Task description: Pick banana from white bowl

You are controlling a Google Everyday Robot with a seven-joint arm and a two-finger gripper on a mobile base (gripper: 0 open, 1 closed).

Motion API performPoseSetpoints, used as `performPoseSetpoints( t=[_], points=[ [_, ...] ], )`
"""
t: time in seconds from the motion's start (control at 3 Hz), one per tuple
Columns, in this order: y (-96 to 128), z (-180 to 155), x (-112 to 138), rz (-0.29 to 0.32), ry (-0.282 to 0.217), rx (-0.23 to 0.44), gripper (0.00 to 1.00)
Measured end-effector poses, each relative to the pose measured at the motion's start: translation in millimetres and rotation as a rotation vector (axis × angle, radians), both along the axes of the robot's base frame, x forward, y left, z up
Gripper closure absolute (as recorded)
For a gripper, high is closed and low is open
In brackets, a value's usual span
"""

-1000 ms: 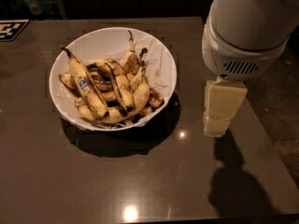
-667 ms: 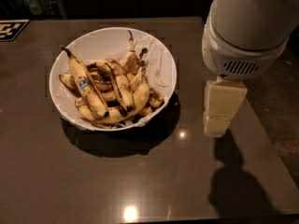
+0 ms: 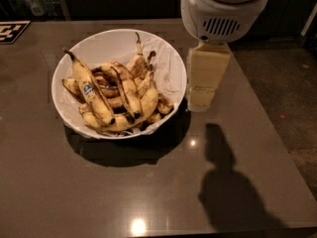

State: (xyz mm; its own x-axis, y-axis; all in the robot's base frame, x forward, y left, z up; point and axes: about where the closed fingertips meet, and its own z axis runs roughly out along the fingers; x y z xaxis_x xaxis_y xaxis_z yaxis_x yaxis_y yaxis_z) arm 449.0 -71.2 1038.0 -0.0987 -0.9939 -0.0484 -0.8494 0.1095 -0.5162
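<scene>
Gripper (image 3: 203, 100) and its white arm housing (image 3: 225, 6) have slid in from the right within the last second. The cream block now hangs just beside the right rim of the white bowl (image 3: 171, 58), where a moment ago it stood well clear of it over the table (image 3: 148, 192). That reads to me as the approach, with the reach into the bowl not yet begun. It carries nothing, and whether it is spread or closed I cannot tell.

The banana (image 3: 128, 89), the long one with the dark streak down its side, lies in the middle of the heap in the bowl (the stickered banana (image 3: 89, 90) to its left is not the one wanted).

Count: one bowl, one gripper, one stickered fruit, and at least six bananas in all, too overlapped to number exactly.
</scene>
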Motion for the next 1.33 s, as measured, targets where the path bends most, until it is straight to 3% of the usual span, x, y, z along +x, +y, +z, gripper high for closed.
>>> performPoseSetpoints(
  t=[1.0, 1.33],
  points=[
    [0, 0, 0, 0.000, 0.000, 0.000, 0.00],
    [26, -2, -5, 0.020, 0.054, -0.013, 0.00]
  ],
)
